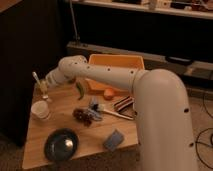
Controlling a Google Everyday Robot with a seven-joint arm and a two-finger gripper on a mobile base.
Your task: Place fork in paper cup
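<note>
Fork (36, 77) pinched upright in the end effector (44, 86), above the paper cup (40, 110).

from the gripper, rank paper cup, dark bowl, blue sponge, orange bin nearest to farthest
The gripper is shut on the fork, over the table's left edge.
1. paper cup, just below it
2. dark bowl, front left, and orange bin, back right: too close to call
3. blue sponge, front right
</note>
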